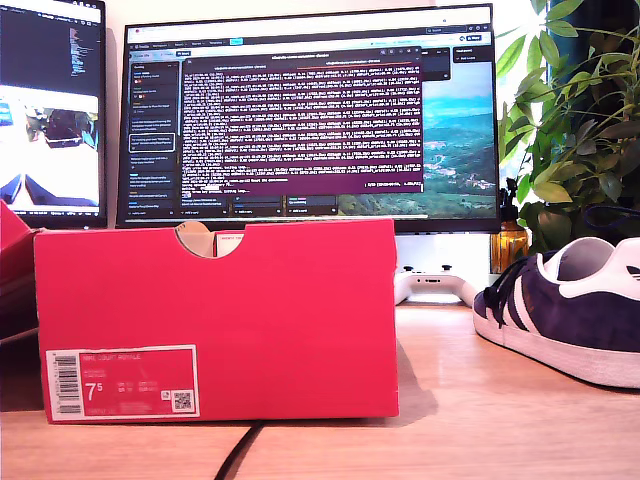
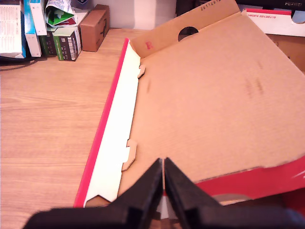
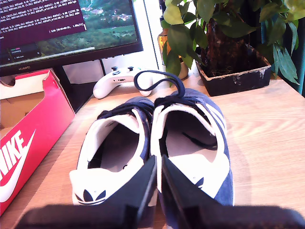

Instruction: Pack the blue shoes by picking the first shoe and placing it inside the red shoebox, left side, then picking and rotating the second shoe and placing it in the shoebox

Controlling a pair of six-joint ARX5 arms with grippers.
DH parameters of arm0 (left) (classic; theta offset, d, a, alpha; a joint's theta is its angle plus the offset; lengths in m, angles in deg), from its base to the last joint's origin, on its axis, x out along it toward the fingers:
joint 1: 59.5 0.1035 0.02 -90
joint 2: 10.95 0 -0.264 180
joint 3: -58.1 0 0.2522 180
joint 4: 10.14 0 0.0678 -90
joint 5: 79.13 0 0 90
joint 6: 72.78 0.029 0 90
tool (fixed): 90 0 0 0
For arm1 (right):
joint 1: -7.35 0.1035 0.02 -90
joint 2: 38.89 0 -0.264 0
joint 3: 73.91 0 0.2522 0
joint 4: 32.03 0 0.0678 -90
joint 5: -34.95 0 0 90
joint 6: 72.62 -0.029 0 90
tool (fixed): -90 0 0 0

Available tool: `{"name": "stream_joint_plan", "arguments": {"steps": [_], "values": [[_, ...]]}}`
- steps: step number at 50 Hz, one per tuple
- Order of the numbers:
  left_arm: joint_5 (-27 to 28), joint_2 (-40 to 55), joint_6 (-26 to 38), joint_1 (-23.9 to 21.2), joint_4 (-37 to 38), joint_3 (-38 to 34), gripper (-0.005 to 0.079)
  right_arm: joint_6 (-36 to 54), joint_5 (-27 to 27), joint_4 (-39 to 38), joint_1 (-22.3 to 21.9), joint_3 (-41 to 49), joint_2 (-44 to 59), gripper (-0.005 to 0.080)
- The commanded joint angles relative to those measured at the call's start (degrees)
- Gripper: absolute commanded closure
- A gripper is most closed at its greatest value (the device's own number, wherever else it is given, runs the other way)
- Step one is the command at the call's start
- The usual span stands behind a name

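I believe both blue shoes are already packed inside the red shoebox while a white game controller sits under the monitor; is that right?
Not quite. The blue shoes are not in the red shoebox; the second wrist view shows them side by side on the wooden desk beside it, below my second gripper. The white game controller does sit under the monitor, as you said.

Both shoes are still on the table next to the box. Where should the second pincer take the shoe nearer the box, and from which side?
Take the nearer blue shoe by its heel collar, coming from above and behind. Both shoes stand upright, heels toward my second pincer, and the open mouth leaves room for one jaw inside and one behind the white heel tab. The other shoe touches its side, so a sidewall pinch looks blocked.
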Motion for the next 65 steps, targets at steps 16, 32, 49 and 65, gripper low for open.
{"name": "stream_joint_plan", "arguments": {"steps": [16, 32, 49, 65], "values": [[0.1, -0.5, -0.2, 0.2, -0.1, -1.6, 0.0762, -0.2, 0.0, -0.6, 0.2, 0.4, -0.4, 0.0763], [10.1, -0.5, -12.7, 0.2, -13.0, -1.5, 0.0762, -14.8, -1.5, -9.9, 0.3, 0.4, -0.4, 0.0763], [31.6, -0.5, -22.1, -2.6, -20.6, -1.4, 0.0762, -22.9, -8.6, -13.5, 0.3, 0.4, -0.3, 0.0763], [27.4, -0.1, -24.0, -12.9, -3.8, -1.4, 0.0762, -22.3, -8.9, -14.1, 0.3, 0.0, 1.3, 0.0763]]}}
